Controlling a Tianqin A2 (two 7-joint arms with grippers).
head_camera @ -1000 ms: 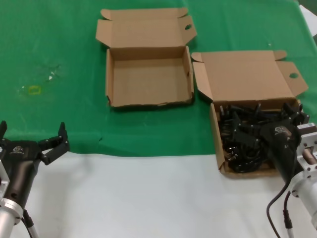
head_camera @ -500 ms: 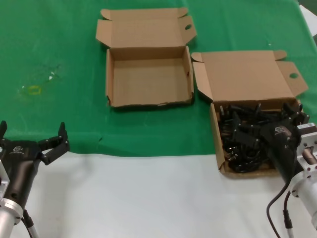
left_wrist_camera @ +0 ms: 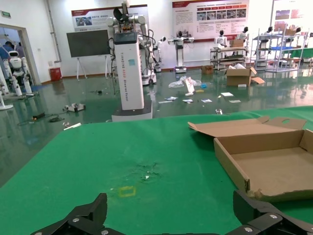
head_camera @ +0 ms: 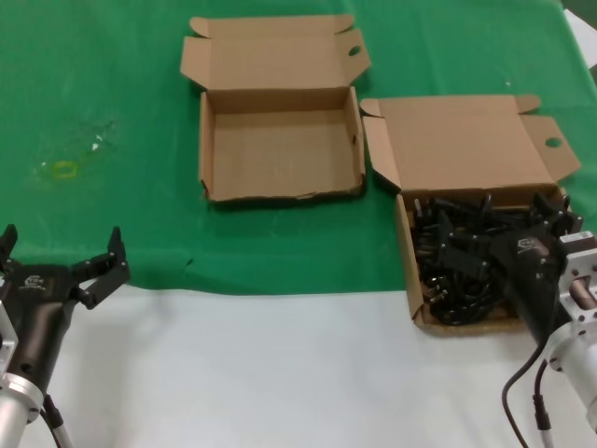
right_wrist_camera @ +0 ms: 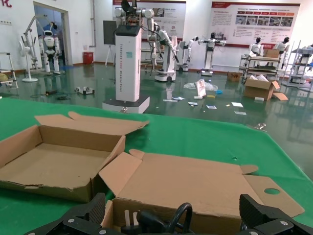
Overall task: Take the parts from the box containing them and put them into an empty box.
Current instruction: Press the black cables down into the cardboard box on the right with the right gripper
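Jaws of the right gripper stand spread and empty over the cords in the full box, so the first pick is yet to be made; next they must lower and shut on one cord, then carry it to the empty box beyond and to the left, while the left gripper waits, jaws wide, at the bench edge.

The right gripper sits over the near right part of the box of cords, so the cords beneath its body and between its jaws are hidden; whether the fingers touch any cord cannot be told. In the right wrist view only the two fingertips show at the picture's edge, and just one plug and a cord loop between the jaws peek over the box wall. The left gripper is cut off in the left wrist view, where only its fingertips appear. The empty box runs off that picture's edge beyond one jaw.
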